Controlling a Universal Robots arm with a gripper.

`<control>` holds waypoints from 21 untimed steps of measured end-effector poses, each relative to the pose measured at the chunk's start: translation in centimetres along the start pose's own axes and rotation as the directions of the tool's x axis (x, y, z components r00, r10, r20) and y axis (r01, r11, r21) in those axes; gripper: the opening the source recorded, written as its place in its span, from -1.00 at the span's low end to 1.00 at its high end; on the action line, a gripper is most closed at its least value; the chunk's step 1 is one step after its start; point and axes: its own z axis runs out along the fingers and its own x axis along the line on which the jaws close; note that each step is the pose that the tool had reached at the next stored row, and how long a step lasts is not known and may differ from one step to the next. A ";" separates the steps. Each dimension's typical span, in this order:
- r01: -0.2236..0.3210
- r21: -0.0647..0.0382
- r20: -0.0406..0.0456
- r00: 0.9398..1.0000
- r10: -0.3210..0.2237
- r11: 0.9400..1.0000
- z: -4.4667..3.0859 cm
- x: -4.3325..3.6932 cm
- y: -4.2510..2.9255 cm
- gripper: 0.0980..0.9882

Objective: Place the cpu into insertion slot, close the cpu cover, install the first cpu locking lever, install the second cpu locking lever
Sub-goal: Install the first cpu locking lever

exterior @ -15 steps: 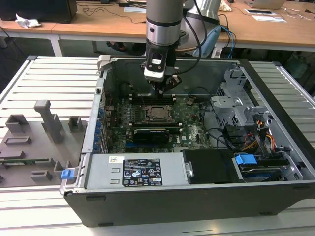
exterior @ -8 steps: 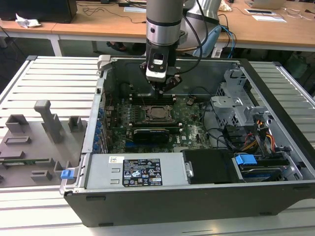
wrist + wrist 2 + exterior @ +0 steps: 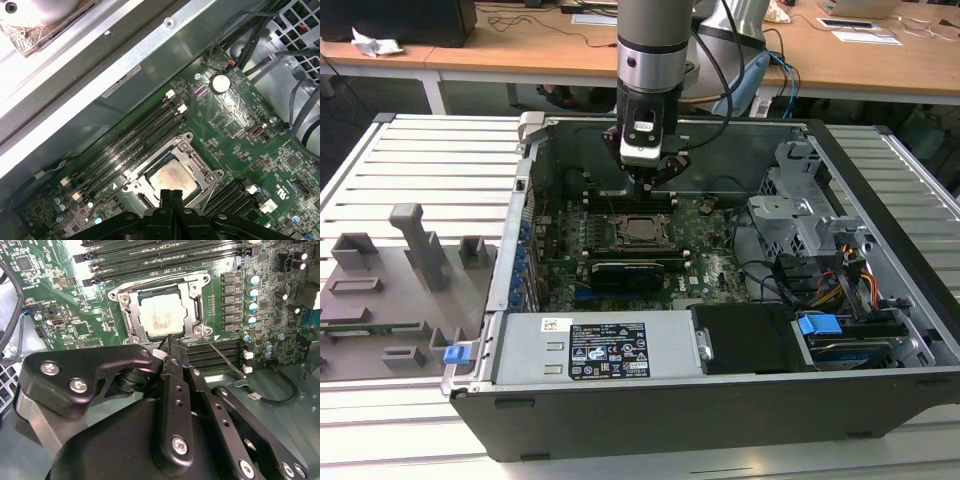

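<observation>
- While the cpu (image 3: 159, 315) is sitting in the insertion slot (image 3: 665, 232) at the exterior view's centre, the cpu cover (image 3: 191, 300) is lying over it.
- The tool (image 3: 171, 195), fingers pressed narrowly together and gripping nothing, is hovering at the cover's edge.

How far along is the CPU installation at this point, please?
Done: the cpu lies in the insertion slot, and the cpu cover looks lowered around it. In hand: the gripper, fingers together, sits at the cover's edge with nothing visibly held. Left: one thin locking lever juts away from the socket, apparently unlatched. I cannot tell the other lever's state.
</observation>
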 end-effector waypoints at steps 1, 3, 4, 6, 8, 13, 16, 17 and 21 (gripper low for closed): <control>0.005 0.000 0.000 1.000 -0.005 1.000 0.00 0.00 0.00 -0.98; 0.011 0.000 0.000 1.000 -0.011 1.000 0.00 0.00 0.00 -0.98; 0.016 0.000 -0.001 1.000 -0.016 1.000 0.00 0.00 0.00 -0.98; 0.022 0.000 -0.001 1.000 -0.022 1.000 0.00 0.00 0.00 -0.98; 0.030 0.000 -0.001 1.000 -0.030 1.000 0.00 0.00 0.00 -0.98; 0.070 0.000 -0.003 0.998 -0.070 0.998 0.00 0.00 0.00 -0.98; 0.095 0.000 -0.003 0.995 -0.095 0.995 0.00 0.00 0.00 -0.98; 0.104 0.000 -0.004 0.995 -0.104 0.995 0.00 0.00 0.00 -0.98; 0.126 -0.001 -0.004 0.992 -0.126 0.992 0.00 0.00 0.00 -0.98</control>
